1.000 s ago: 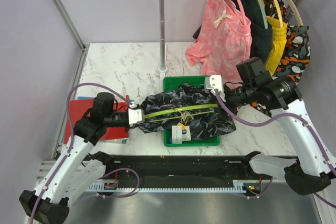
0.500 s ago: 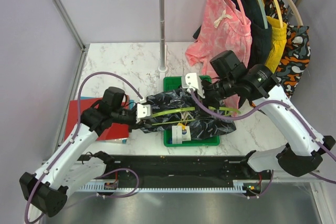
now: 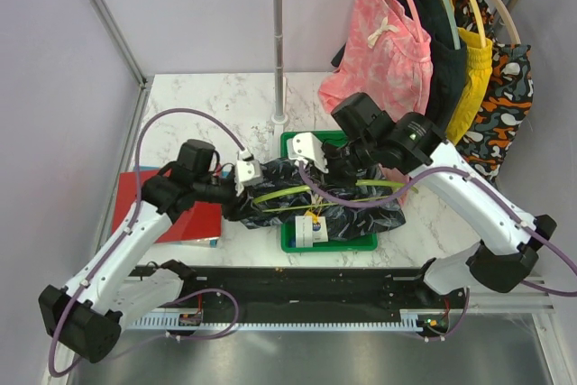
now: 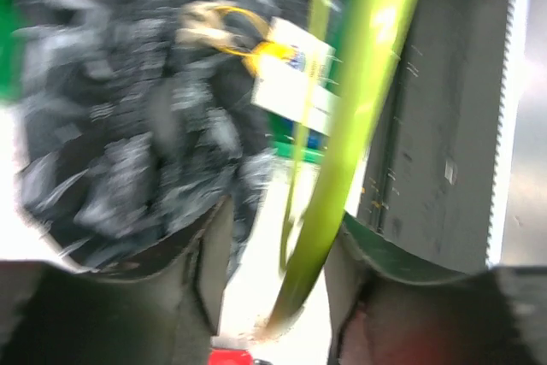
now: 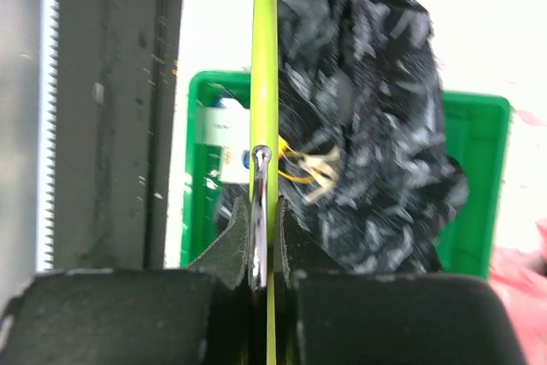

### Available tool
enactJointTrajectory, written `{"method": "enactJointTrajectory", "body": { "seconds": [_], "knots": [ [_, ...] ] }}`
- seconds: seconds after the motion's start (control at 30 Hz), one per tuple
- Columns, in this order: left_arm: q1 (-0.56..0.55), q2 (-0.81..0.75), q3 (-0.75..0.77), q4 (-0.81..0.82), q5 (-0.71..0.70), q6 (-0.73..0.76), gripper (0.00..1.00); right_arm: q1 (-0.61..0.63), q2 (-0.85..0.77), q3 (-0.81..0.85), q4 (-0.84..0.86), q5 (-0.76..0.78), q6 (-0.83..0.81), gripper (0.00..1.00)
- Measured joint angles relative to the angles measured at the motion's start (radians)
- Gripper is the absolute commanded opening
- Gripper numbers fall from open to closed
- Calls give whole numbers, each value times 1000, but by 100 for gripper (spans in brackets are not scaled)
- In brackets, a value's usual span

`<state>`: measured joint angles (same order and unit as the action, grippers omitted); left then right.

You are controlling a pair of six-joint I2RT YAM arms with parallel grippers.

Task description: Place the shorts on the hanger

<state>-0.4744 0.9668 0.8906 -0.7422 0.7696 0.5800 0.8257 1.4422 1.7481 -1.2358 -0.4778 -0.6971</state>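
The dark streak-print shorts (image 3: 347, 209) lie bunched in a green bin (image 3: 287, 224), with their paper tags (image 3: 313, 230) at the front. The lime-green hanger (image 3: 370, 186) is held above them. My right gripper (image 3: 308, 148) is over the bin's back left. In the right wrist view the right gripper (image 5: 265, 211) is shut on the hanger (image 5: 263, 57) at its silver hook (image 5: 261, 179), beside the shorts (image 5: 376, 126). My left gripper (image 3: 245, 174) is at the shorts' left end. Close up, the left gripper (image 4: 278, 220) is open, and the hanger's arm (image 4: 359, 83) leans on its right finger.
A rack pole (image 3: 279, 42) stands behind the bin. Pink (image 3: 383, 51), dark green and orange-patterned garments hang at the back right. A red folder (image 3: 194, 221) lies to the left under my left arm. A black rail (image 3: 297, 286) runs along the near edge.
My right gripper has swung left from the hanger's right end to its middle and shut on it. My left gripper has opened around the hanger's left end.
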Motion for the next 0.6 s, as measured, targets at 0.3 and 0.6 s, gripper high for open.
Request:
{"method": "enactJointTrajectory", "body": {
  "seconds": [0.3,0.6],
  "knots": [
    [117,-37,-4,134,-53,-159,56,-18,-135,-17,-23,182,-35,0],
    [106,140,-2,211,-229,-257,53,-27,-190,-128,-26,287,-43,0]
  ]
}}
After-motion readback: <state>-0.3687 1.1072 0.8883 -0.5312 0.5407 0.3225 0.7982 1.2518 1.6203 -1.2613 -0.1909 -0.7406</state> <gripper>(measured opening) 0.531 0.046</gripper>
